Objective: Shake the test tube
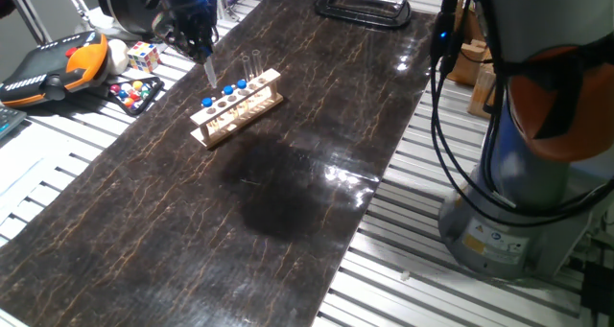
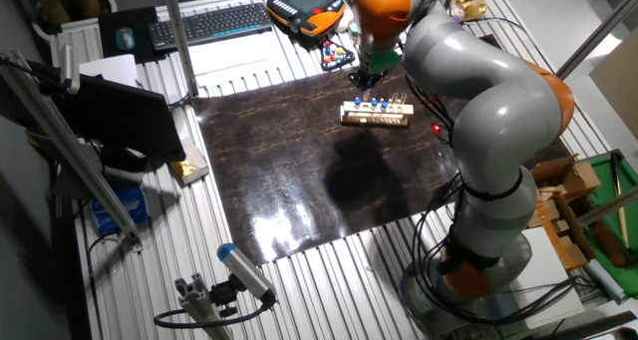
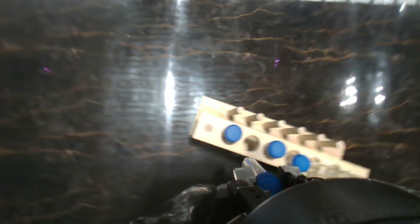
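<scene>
Above the wooden rack point(image 1: 237, 105), the end effector point(image 1: 205, 62) grips the blue-capped test tube point(image 1: 209, 74) clear of its slot.

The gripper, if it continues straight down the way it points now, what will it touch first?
Probably the wooden rack. The gripper holds a blue-capped test tube just above the rack's end, so the tube's bottom would likely meet it first; exact depth is unclear.

Two high fixed views from different angles, close hand view looking down, all sharing the rack point(image 1: 237, 105).
</scene>
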{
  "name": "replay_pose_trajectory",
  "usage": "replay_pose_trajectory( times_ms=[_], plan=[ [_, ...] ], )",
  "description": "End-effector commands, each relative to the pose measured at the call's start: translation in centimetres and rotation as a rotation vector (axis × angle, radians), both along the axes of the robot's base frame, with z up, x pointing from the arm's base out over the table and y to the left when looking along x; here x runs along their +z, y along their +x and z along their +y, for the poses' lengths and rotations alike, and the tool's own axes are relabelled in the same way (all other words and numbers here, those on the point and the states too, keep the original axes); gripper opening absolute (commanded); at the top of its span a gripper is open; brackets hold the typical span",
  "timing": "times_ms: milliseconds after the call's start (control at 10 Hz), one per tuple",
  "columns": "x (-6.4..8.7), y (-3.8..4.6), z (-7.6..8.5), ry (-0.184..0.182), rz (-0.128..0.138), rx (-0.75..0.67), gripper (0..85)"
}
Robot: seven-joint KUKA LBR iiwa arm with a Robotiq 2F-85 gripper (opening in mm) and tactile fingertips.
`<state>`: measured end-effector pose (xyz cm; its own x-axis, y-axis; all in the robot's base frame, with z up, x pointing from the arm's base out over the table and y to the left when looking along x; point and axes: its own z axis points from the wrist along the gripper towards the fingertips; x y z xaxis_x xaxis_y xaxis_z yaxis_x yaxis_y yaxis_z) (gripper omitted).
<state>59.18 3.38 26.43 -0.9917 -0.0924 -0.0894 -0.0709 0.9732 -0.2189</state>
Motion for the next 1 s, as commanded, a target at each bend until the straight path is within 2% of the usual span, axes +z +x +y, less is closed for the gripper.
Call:
replay_pose_trajectory(
  times_ms=[0,100,200,300,400,500,700,800,900],
  plan=[
    [0.1,-0.03,-0.2,-0.228,-0.024,0.018,0.7],
    [0.2,-0.05,-0.3,-0.225,-0.021,0.02,0.7],
    [0.1,-0.07,-0.3,-0.197,-0.015,0.013,0.7],
    [0.0,-0.12,0.0,-0.1,-0.002,-0.022,0.7],
    [-0.3,-0.34,0.7,-0.034,0.006,-0.059,0.7],
    [-0.7,-0.7,1.7,0.015,0.007,-0.096,0.7],
    [-1.6,-1.68,4.1,0.111,0.0,-0.208,0.7],
    [-1.8,-1.97,4.9,0.115,-0.002,-0.247,0.7],
    [-1.7,-2.06,5.4,0.143,0.005,-0.295,0.7]
  ],
)
